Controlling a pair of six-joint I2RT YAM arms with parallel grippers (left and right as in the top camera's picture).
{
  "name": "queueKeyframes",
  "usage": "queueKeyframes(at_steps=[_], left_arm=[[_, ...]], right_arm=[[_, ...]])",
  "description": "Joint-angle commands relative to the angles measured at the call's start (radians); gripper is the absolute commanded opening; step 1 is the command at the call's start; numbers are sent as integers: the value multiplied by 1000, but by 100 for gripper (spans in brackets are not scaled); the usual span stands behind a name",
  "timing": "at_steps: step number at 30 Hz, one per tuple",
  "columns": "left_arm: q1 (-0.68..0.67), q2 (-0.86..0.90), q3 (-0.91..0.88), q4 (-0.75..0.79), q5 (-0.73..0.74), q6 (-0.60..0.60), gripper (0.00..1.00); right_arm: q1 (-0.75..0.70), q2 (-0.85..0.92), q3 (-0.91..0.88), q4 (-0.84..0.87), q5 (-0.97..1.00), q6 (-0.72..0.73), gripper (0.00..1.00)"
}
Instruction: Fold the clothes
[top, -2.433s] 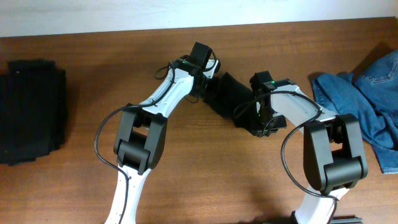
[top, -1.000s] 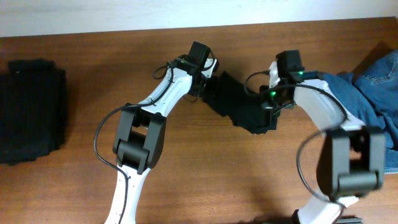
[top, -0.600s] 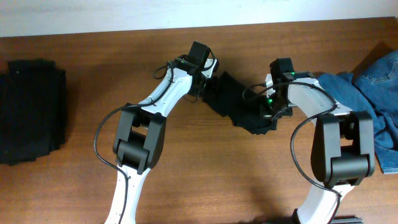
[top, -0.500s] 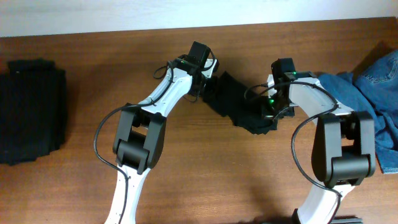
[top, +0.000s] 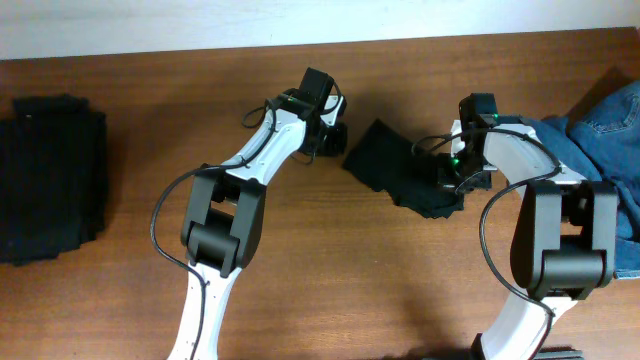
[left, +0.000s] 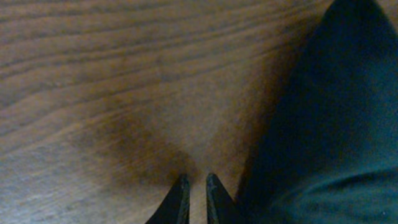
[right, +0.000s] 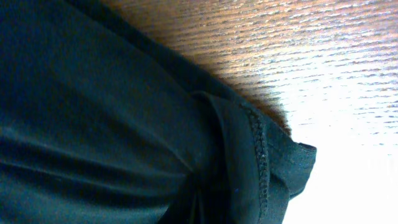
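Observation:
A crumpled black garment (top: 395, 170) lies on the wooden table (top: 330, 270) between my two arms. My left gripper (top: 335, 133) sits just left of it, not touching. In the left wrist view its fingers (left: 196, 186) are nearly together over bare wood, with nothing between them and the black cloth (left: 329, 124) beside them on the right. My right gripper (top: 455, 182) is on the garment's right end. In the right wrist view the black fabric (right: 93, 124) bunches into the jaws (right: 196, 205), and a stitched hem runs beside them.
A folded stack of black clothes (top: 50, 175) lies at the far left. A heap of blue denim (top: 600, 150) lies at the right edge, close to my right arm. The table's far edge runs along the top.
The black garment has slid right with my right gripper. It has come free of my left gripper, which stays in place over bare wood.

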Motion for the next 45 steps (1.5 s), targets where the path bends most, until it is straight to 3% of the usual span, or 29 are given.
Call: queueKeyframes(at_steps=[1, 6, 12, 19, 34, 40, 45], left_arm=[[7, 19, 0, 24, -6, 2, 9], [28, -13, 114, 0, 8, 2, 8], [-6, -43, 185, -7, 174, 2, 0], [-86, -25, 118, -26, -100, 3, 1], [-90, 114, 86, -11, -227, 2, 1], [-89, 143, 86, -10, -228, 2, 1], [-86, 143, 86, 1, -228, 2, 1]], right_arm=[[23, 13, 0, 23, -26, -11, 4], [72, 13, 0, 47, -22, -11, 4], [110, 13, 0, 82, -22, -4, 4], [142, 13, 0, 86, -26, 1, 4], [168, 13, 0, 83, -26, 1, 4], [152, 13, 12, 25, 170, 2, 4], [84, 13, 47, -61, 183, 43, 4]])
